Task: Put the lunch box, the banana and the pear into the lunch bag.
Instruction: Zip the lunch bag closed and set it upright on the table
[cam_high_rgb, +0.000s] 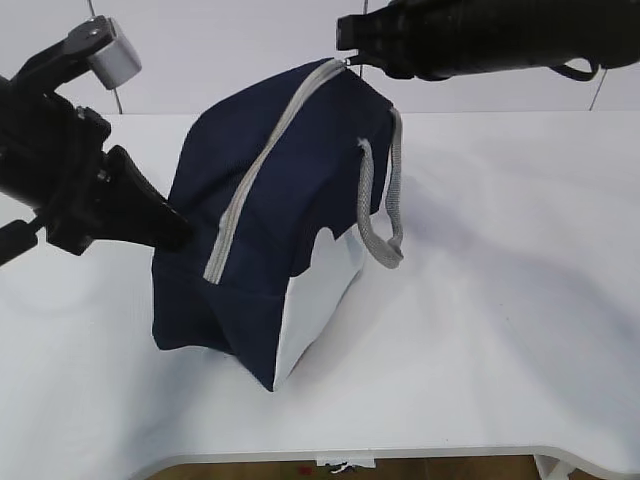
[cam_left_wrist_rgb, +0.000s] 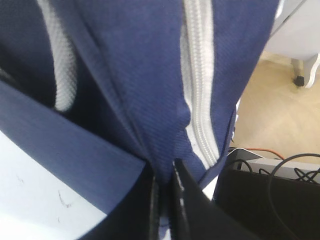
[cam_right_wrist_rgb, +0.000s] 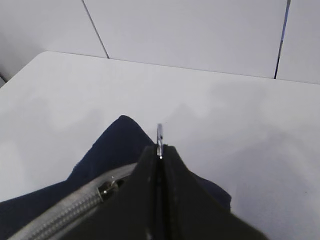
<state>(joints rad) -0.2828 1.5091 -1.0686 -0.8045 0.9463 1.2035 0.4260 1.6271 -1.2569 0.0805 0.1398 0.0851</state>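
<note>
Standing tilted on the white table (cam_high_rgb: 500, 330), the boxy navy-blue fabric lunch bag (cam_high_rgb: 290, 170) with its grey zipper (cam_high_rgb: 262, 165) drawn shut is held at two ends. At its lower near end, a fold of blue cloth runs down between the black fingers (cam_left_wrist_rgb: 186, 200) of the left gripper (cam_left_wrist_rgb: 165, 200), which are pressed narrowly together on it. At the top far end, the right gripper (cam_right_wrist_rgb: 160, 165) has its jaws closed flat on the thin metal ring pull (cam_right_wrist_rgb: 159, 134), whose edge sticks out just past the fingertips. A grey cord handle hangs beside the white side panel (cam_high_rgb: 320, 300).
</note>
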